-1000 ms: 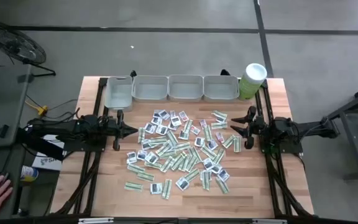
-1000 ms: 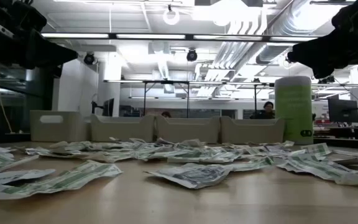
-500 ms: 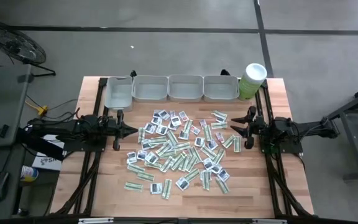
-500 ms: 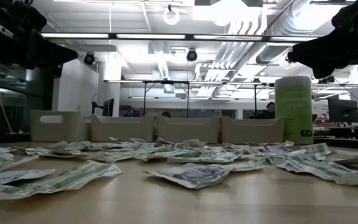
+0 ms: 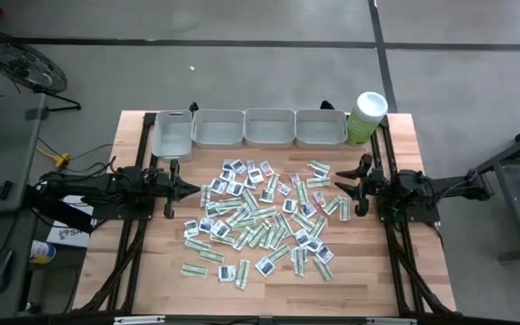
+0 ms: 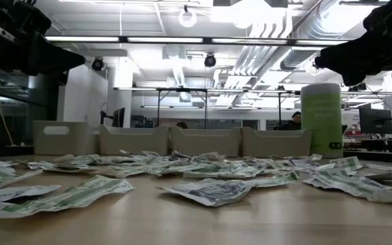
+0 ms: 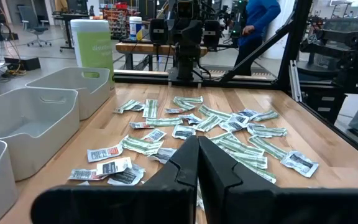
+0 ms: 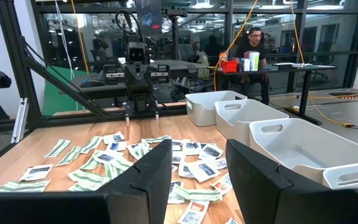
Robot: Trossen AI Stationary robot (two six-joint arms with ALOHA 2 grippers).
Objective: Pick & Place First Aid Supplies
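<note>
sachets (image 5: 260, 218): lying scattered all over the middle of the table (image 5: 404, 271), none picked up | left gripper (image 5: 190, 189): hovering at the pile's left edge, jaws pressed together, holding nothing | right gripper (image 5: 339, 183): hanging at the pile's right edge, jaws parted, holding nothing | trays (image 5: 242, 128): sitting in a row behind the pile

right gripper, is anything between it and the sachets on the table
Nothing visible does. The right gripper hangs open at the right edge of the sachets, with only bare table around them.
</note>
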